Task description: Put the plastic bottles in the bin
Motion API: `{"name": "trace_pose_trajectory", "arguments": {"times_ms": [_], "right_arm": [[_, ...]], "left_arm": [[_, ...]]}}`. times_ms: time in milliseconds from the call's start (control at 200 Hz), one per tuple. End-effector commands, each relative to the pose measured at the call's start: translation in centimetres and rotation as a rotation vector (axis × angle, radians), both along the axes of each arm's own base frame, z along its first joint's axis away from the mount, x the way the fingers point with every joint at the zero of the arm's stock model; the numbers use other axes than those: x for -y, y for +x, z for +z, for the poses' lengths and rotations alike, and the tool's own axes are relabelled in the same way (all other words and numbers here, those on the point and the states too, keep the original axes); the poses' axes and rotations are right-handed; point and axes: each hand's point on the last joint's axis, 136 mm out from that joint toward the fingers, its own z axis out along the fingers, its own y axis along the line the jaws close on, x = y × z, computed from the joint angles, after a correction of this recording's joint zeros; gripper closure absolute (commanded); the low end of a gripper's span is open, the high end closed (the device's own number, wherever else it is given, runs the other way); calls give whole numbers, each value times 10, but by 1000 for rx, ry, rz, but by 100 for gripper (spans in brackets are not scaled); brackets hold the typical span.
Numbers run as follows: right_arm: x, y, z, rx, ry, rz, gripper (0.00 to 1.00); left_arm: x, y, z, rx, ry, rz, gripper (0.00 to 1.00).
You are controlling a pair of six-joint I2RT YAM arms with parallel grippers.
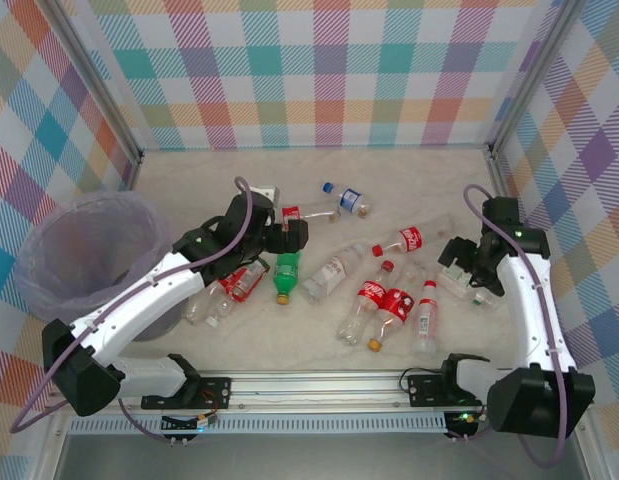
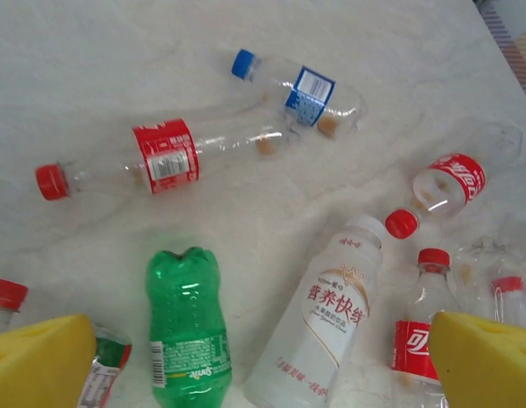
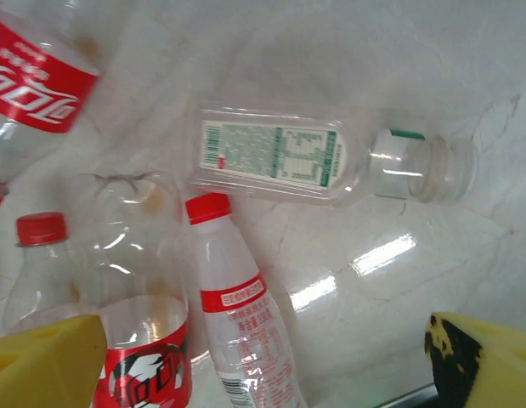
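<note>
Several plastic bottles lie on their sides across the pale table. My left gripper [image 1: 287, 238] hovers open over them, and in its wrist view the left gripper [image 2: 263, 365] has a green bottle [image 2: 186, 327] and a white-labelled bottle [image 2: 322, 323] lying between its yellow fingertips [image 2: 42, 361]. The right gripper [image 1: 457, 265] is open too. In its own view the right gripper [image 3: 263, 365] spans a red-capped white bottle [image 3: 241, 314], with a clear green-labelled bottle [image 3: 322, 157] beyond. The bin [image 1: 84, 250] stands at the left; it looks empty.
More red-labelled bottles [image 1: 384, 300] cluster in the table's middle, and a blue-capped one [image 1: 347, 198] lies further back. Checked walls close in the back and both sides. A metal rail [image 1: 319, 385] runs along the near edge.
</note>
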Motion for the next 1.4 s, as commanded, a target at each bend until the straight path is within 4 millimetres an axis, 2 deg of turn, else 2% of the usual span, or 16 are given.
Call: {"name": "trace_pose_trajectory", "arguments": {"times_ms": [0, 105, 160, 315, 415, 500, 665, 865, 1030, 1105, 1135, 1235, 1330, 1395], "right_arm": [[-12, 5, -9, -38, 98, 41, 3], [-12, 23, -6, -19, 126, -14, 4], [-17, 40, -2, 33, 179, -53, 5], [-12, 95, -1, 141, 237, -169, 8], [-10, 127, -4, 173, 259, -200, 9], [-2, 145, -19, 149, 241, -229, 10], [-13, 182, -46, 136, 304, -229, 9], [-23, 199, -82, 66, 370, -228, 0], [-20, 209, -109, 34, 376, -244, 0], [-21, 212, -117, 30, 385, -244, 7], [-21, 213, -117, 34, 386, -239, 10], [-15, 212, -111, 67, 365, -226, 19], [-8, 213, -91, 123, 339, -183, 30], [-3, 214, -73, 167, 322, -155, 33]], "left_arm": [[13, -6, -17, -67, -39, -47, 0], [25, -5, -27, -73, -56, -103, 0], [35, -5, -29, -66, -88, -143, 0], [58, -2, -14, 37, -208, -236, 0], [54, -2, -6, 66, -196, -231, 0], [46, -2, -1, 95, -172, -212, 0], [44, -2, 8, 116, -177, -200, 0], [52, -4, 17, 141, -179, -244, 2], [62, 0, 12, 119, -124, -266, 3], [68, 2, 13, 122, -92, -274, 3], [68, -1, 8, 101, -62, -278, 3], [76, 0, 11, 103, -37, -293, 4], [85, 1, 11, 89, -22, -313, 4], [91, 3, 14, 83, -41, -318, 3]]}}
